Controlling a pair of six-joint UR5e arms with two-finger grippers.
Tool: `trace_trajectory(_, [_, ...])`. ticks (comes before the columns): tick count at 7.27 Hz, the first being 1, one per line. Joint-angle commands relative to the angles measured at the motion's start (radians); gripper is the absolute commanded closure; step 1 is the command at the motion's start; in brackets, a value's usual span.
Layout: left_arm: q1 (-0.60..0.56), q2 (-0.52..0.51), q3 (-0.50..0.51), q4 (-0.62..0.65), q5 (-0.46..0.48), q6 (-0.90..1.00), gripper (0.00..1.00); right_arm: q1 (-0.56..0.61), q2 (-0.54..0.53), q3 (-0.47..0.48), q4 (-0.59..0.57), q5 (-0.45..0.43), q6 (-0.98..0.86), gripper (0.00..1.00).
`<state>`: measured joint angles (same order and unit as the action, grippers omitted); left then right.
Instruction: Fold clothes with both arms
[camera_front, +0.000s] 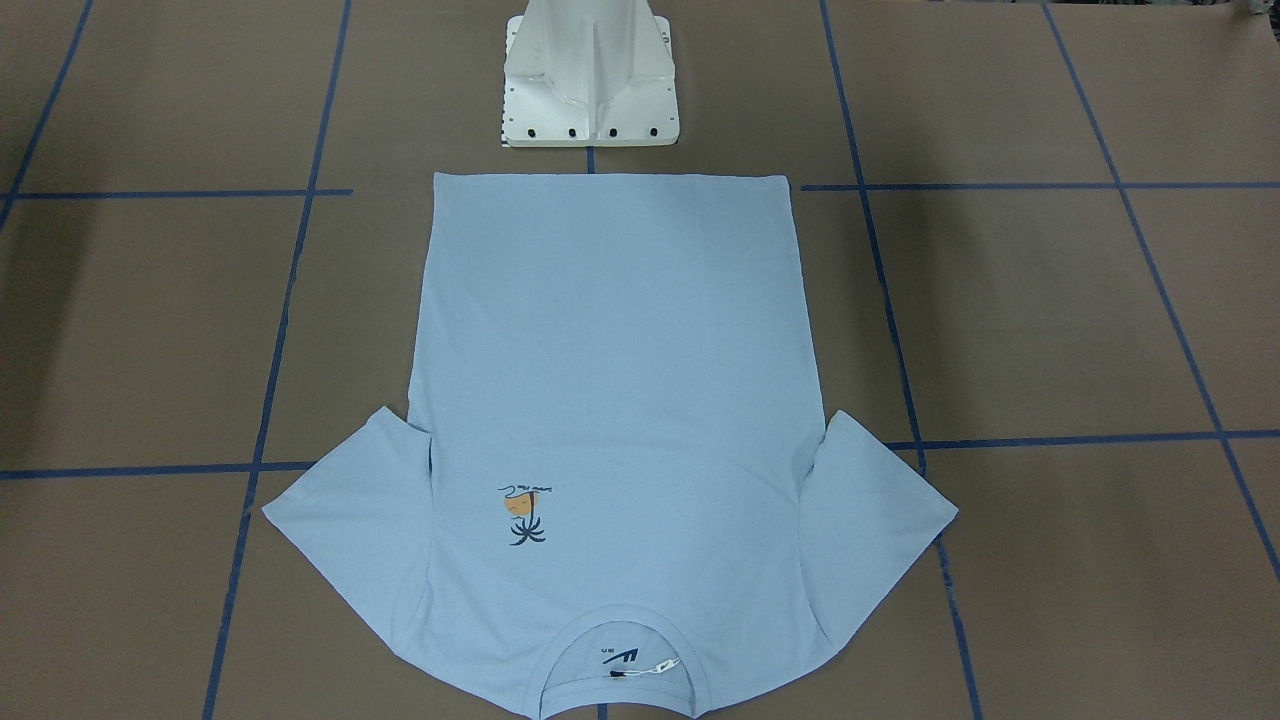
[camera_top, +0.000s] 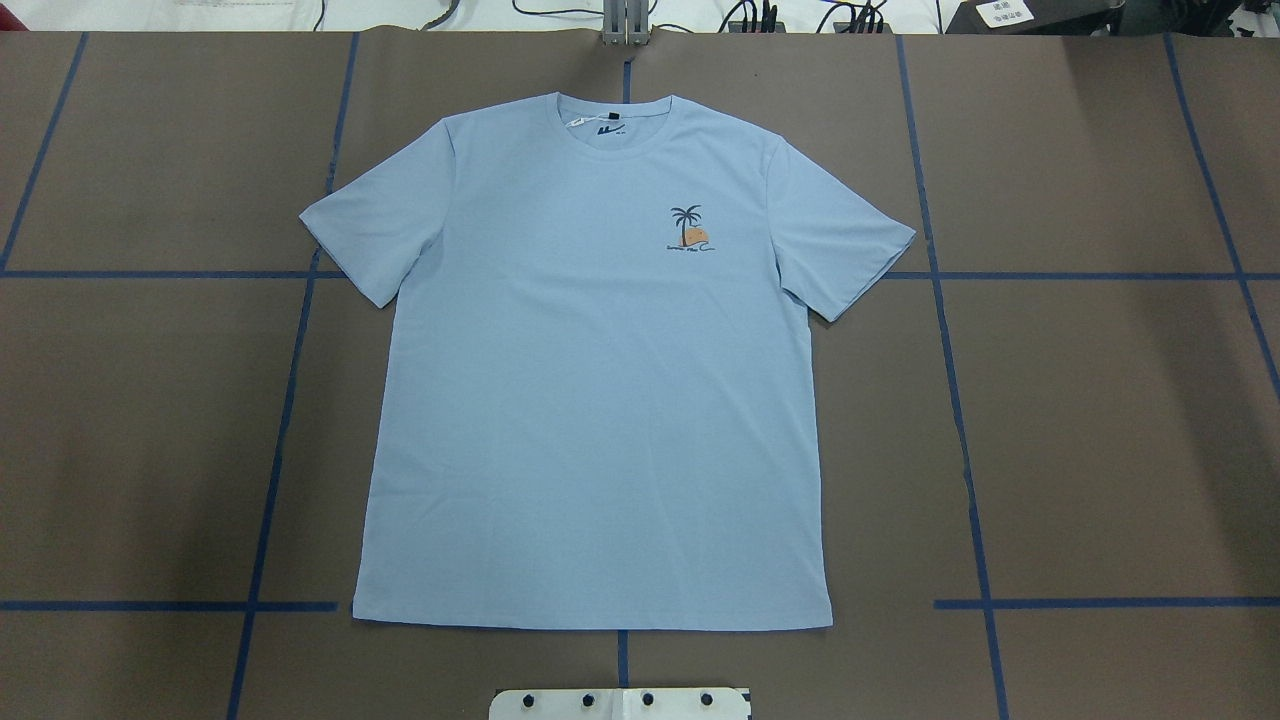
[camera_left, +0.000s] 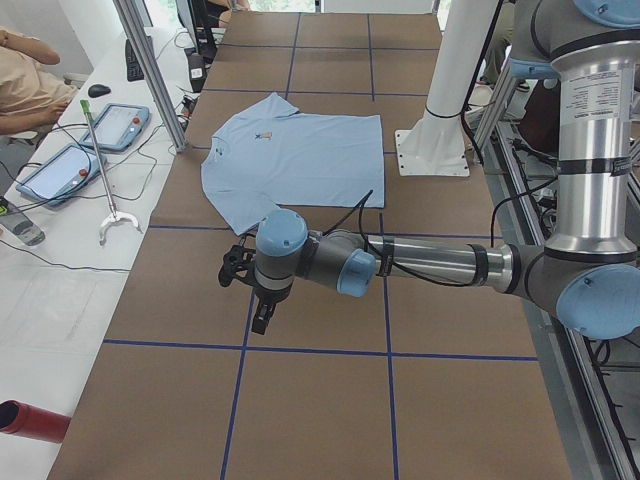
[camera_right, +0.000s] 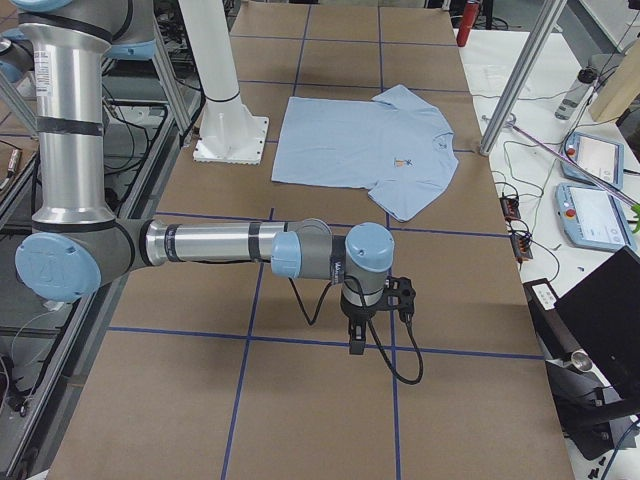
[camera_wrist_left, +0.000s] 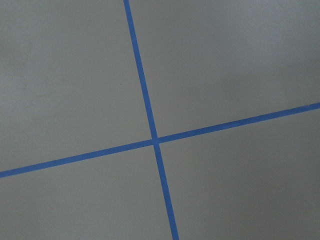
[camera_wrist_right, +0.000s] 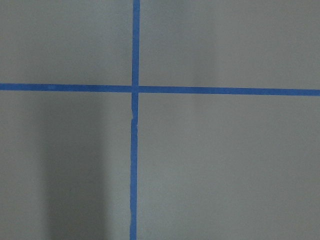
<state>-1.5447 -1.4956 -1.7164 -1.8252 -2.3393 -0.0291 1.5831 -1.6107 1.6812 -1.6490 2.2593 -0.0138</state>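
The light blue T-shirt (camera_top: 600, 400) lies flat and spread out, front up, in the middle of the table. Its collar (camera_top: 615, 105) is at the far side from the robot and its hem is near the pedestal. The palm print (camera_top: 688, 228) shows on the chest. The shirt also shows in the front-facing view (camera_front: 610, 350). My left gripper (camera_left: 262, 318) hangs over bare table well off the shirt's sleeve; it is open. My right gripper (camera_right: 355, 340) hangs likewise past the other sleeve; it is open too. Both wrist views show only table.
The brown table (camera_top: 1100, 420) is marked with blue tape lines (camera_top: 960, 420). The white pedestal base (camera_front: 590, 80) stands just behind the hem. A side bench holds tablets (camera_left: 125, 125) and a grabber tool (camera_left: 100, 170), beside a metal post (camera_left: 150, 70).
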Motion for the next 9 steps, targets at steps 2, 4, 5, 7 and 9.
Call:
trace_trajectory(2, [0.0,-0.008,-0.005,-0.005,-0.005,0.0,0.0,-0.005,0.006,0.0,0.002,-0.001,0.0,0.0])
trace_trajectory(4, [0.002,-0.014,-0.029,-0.018,0.001,-0.003,0.0,-0.024,0.021,-0.008,0.055,-0.004,0.0,0.0])
trace_trajectory(5, [0.002,-0.024,-0.028,-0.058,0.003,-0.003,0.0,-0.046,0.021,-0.006,0.174,-0.003,0.002,0.0])
trace_trajectory(7, [0.002,-0.046,0.003,-0.216,0.003,-0.006,0.0,-0.081,0.028,-0.024,0.499,-0.024,0.003,0.0])
trace_trajectory(9, [0.0,-0.078,0.018,-0.369,0.003,-0.029,0.0,-0.081,0.084,-0.057,0.532,-0.023,0.05,0.0])
